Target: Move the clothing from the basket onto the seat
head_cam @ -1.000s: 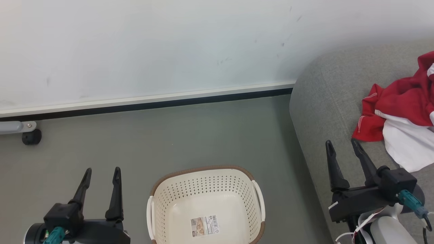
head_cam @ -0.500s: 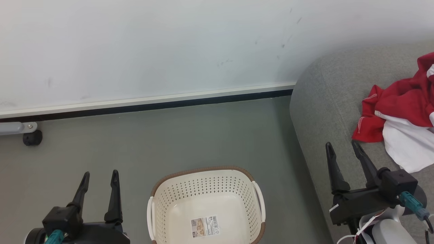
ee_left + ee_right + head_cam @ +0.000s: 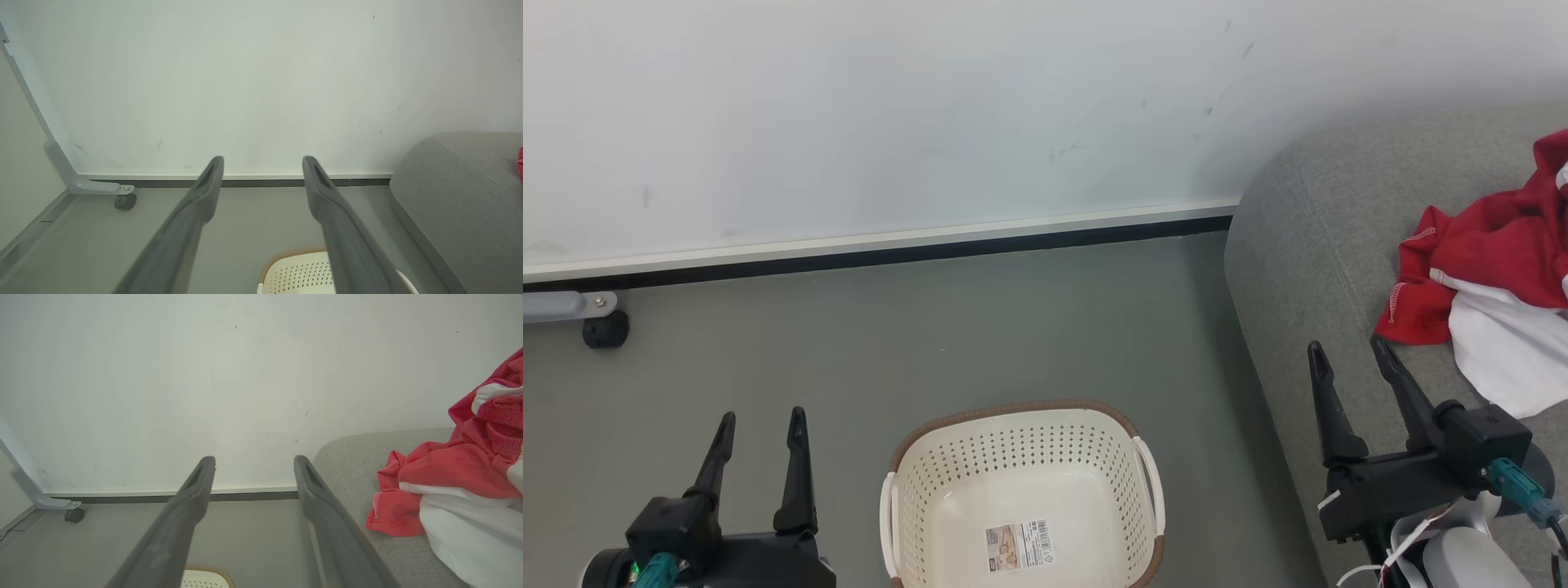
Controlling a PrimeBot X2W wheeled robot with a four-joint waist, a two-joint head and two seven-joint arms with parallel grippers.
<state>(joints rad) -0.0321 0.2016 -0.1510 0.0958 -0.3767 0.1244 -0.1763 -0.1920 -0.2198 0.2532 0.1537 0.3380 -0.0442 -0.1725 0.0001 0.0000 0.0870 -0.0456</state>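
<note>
The cream basket point(image 3: 1021, 441) with a brown rim stands on the grey floor at bottom centre, holding nothing but its label sticker point(image 3: 1019, 545). The red and white clothing point(image 3: 1486, 278) lies in a heap on the grey seat point(image 3: 1298, 245) at the right. My left gripper point(image 3: 760, 419) hangs open over the floor, left of the basket. My right gripper point(image 3: 1346, 348) is open above the seat's front edge, left of the clothing and apart from it. The right wrist view shows the clothing point(image 3: 457, 486) on the seat point(image 3: 347, 457); the left wrist view shows the basket rim point(image 3: 294, 255).
A white wall point(image 3: 931, 106) with a dark baseboard runs across the back. A grey frame leg with a black castor point(image 3: 603, 331) stands at the far left by the wall. Bare grey floor point(image 3: 972, 327) lies between wall, basket and seat.
The picture has shifted very slightly; my left gripper has moved slightly to the left. Both grippers stay open, and the basket and clothing lie as before.
</note>
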